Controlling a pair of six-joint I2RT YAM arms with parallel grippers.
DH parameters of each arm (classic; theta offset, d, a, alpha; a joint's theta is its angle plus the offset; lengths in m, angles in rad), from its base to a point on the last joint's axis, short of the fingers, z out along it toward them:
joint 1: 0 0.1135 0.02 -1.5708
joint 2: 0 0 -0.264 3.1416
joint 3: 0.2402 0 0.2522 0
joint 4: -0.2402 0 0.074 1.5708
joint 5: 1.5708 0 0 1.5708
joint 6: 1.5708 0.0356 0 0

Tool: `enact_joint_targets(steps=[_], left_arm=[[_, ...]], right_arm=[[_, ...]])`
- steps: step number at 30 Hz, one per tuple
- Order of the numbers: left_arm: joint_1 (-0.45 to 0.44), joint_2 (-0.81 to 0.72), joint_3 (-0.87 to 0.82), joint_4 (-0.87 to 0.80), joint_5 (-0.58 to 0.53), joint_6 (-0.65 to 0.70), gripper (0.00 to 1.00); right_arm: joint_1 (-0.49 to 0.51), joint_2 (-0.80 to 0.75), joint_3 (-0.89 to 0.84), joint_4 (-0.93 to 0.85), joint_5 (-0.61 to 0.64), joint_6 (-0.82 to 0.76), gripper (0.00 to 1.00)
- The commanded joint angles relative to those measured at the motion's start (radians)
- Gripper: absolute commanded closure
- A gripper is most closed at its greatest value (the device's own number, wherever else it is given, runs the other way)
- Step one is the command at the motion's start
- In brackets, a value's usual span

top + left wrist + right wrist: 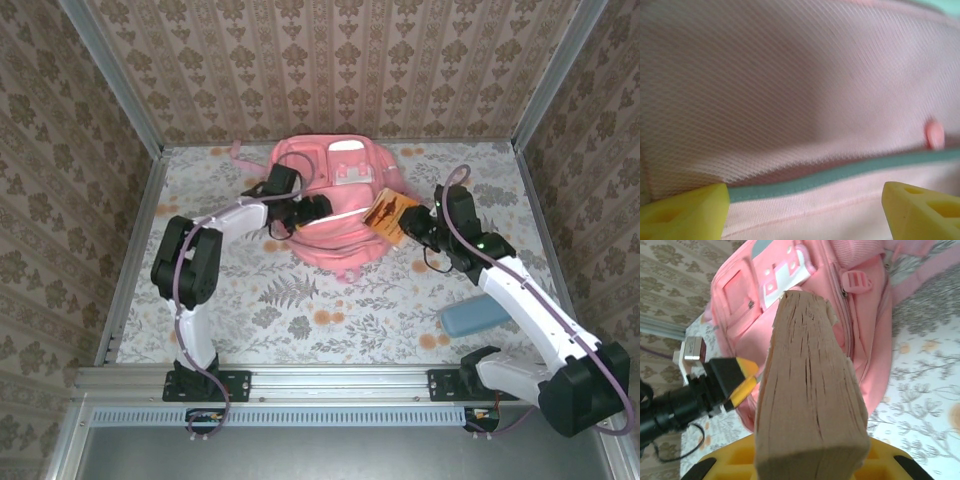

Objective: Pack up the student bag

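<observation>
So, nearest first: blue pencil case (475, 318) lies on the table (300, 300) beside the right arm, untouched, well apart from the bag. Further out, right gripper (411, 224) is clenched on the book (388, 212), orange cover showing from above. Its wrist cam shows the page block standing up btwn the yellow fingers, held by one end, free end aimed at the bag. Across from it, left gripper (312, 210) sits at the bag's mouth w/ fingers spread wide and nothing pinched. Its own cam shows a teal-trimmed rim (815, 181) running btwn the fingertips, w/ mesh lining (790, 90) beyond. Farthest back, student bag (335, 240) lies flat mid-table toward the far wall, front side up.

Step in hand, I'd say: get the book into the main compartment. To do it well:
- **Open the mouth first.** Left side should take the rim and lift so there's a real gap; jaws open over loose fabric give none.
- **Feed the book in.** Bring it in edge-first, low & flat, along the opening, not down onto the front panel.
- **Mind the grip.** It's at one end only, so the book may pivot if a corner catches the zip or trim. Go slow, and let go only once most of it is inside.

Pencil case next, prob.
</observation>
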Motion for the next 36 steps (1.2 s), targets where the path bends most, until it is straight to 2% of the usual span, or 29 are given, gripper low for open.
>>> enact_joint_targets(steps=[1, 6, 10, 15, 20, 27, 34, 36], left_arm=[[-0.092, -0.016, -0.058, -0.059, 0.065, -0.068, 0.19], [-0.162, -0.085, 0.039, -0.242, -0.083, 0.075, 0.19], [-0.235, -0.107, 0.155, -0.398, -0.241, 0.278, 0.18], [-0.321, -0.056, 0.278, -0.516, -0.404, 0.500, 0.19], [-0.382, 0.030, 0.372, -0.546, -0.502, 0.671, 0.28], [-0.393, 0.179, 0.533, -0.617, -0.517, 0.773, 0.35], [-0.399, 0.307, 0.656, -0.680, -0.605, 0.812, 0.35], [-0.399, 0.331, 0.677, -0.689, -0.638, 0.814, 0.38]], right_arm=[[-0.034, -0.052, 0.013, -0.092, 0.069, -0.062, 0.84], [-0.089, -0.098, 0.008, -0.138, 0.069, -0.087, 0.84], [-0.143, -0.153, 0.010, -0.173, 0.058, -0.106, 0.84], [-0.197, -0.185, 0.016, -0.213, 0.041, -0.123, 0.84], [-0.236, -0.189, 0.001, -0.213, 0.004, -0.119, 0.84], [-0.260, -0.199, -0.011, -0.207, -0.025, -0.108, 0.84], [-0.263, -0.202, -0.021, -0.198, -0.037, -0.099, 0.84], [-0.263, -0.202, -0.024, -0.191, -0.045, -0.095, 0.83]])
